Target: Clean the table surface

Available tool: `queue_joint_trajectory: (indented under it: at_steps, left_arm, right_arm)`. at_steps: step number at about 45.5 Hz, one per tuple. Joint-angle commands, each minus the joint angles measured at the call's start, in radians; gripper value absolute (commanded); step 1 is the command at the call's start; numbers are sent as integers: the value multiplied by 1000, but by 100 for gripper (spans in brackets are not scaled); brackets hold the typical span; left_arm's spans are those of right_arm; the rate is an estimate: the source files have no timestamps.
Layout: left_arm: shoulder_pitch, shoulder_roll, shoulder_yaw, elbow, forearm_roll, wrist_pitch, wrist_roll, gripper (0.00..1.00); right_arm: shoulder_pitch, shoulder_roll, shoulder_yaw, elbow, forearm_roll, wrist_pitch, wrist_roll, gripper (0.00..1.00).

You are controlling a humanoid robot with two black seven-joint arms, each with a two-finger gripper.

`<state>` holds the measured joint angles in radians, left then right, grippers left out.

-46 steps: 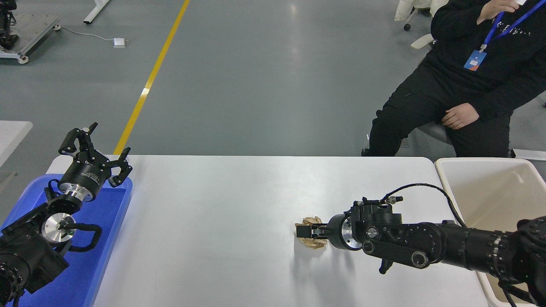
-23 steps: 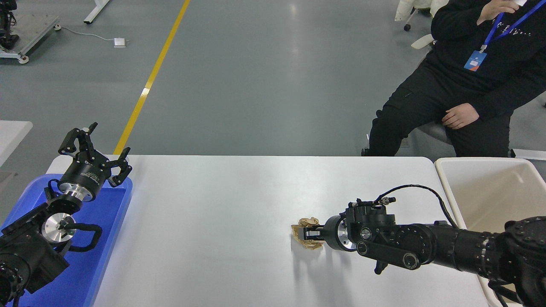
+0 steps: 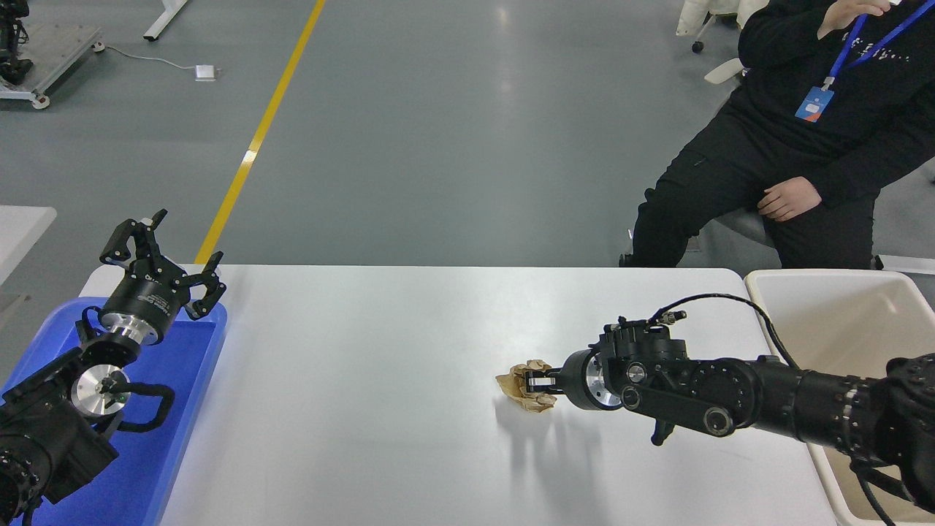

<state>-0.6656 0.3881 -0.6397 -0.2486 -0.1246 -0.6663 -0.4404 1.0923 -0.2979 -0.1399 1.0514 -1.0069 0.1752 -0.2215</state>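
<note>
The white table surface (image 3: 380, 380) fills the middle of the head view. A crumpled brown paper wad (image 3: 520, 387) sits right of centre, with its shadow on the tabletop below it. My right gripper (image 3: 535, 385) comes in from the right and is shut on the wad, holding it just above the table. My left gripper (image 3: 162, 259) is open and parked at the far left over the blue tray.
A blue plastic tray (image 3: 186, 409) lies at the table's left end under my left arm. A beige rectangular bin (image 3: 840, 329) stands off the table's right end. A person in black (image 3: 803, 146) sits beyond the far right corner.
My right gripper closed on the paper wad and has shifted slightly sideways. The left arm has not moved.
</note>
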Motion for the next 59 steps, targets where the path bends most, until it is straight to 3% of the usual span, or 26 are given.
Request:
queue_joint_trajectory:
  at_steps: [1, 20, 34, 45, 59]
  left_arm:
    - [0, 0, 0, 0, 0, -1, 0, 100]
    - [0, 0, 0, 0, 0, 1, 0, 100]
    - [1, 0, 0, 0, 0, 1, 0, 100]
    - [0, 0, 0, 0, 0, 1, 0, 100]
    - [0, 0, 0, 0, 0, -1, 0, 100]
  right_arm:
    - [152, -237, -18, 183, 41, 104, -4, 0]
    - [419, -673, 2, 349, 41, 431, -19, 0]
    - [578, -816, 2, 349, 41, 616, -19, 0]
    - [597, -842, 0, 317, 28, 636, -19, 0]
    - [476, -797, 0, -88, 36, 561, -9, 0]
